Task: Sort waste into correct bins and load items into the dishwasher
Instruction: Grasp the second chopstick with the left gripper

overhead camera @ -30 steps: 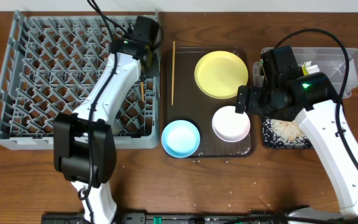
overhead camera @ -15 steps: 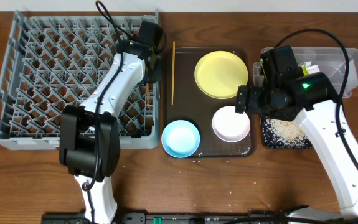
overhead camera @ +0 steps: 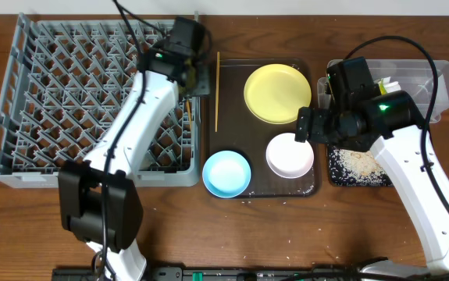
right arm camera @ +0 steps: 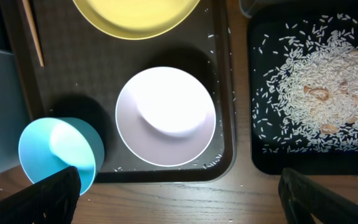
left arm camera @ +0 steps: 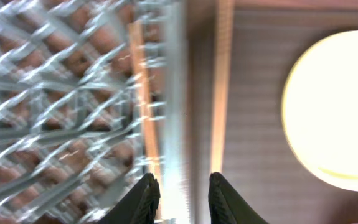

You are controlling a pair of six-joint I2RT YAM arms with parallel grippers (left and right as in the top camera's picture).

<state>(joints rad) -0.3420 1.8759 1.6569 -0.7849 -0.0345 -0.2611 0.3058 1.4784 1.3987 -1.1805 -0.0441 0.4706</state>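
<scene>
Hanging over the right wall of the dish rack (overhead camera: 91, 176), the left gripper (left arm camera: 183, 184) holds its jaws narrowly apart on nothing. One chopstick (left arm camera: 142, 106) lies inside the rack below it, the other chopstick (left arm camera: 221, 93) on the brown tray (right arm camera: 225, 93). The right gripper (right arm camera: 191, 199) hovers wide open above the white bowl (right arm camera: 165, 117)

A dark brown wood-grain table (overhead camera: 37, 226) lies evenly lit, a pale strip (overhead camera: 302, 4) along its far edge.

Left wrist view motion-blurred, yellow plate (left arm camera: 334, 112) overexposed.
</scene>
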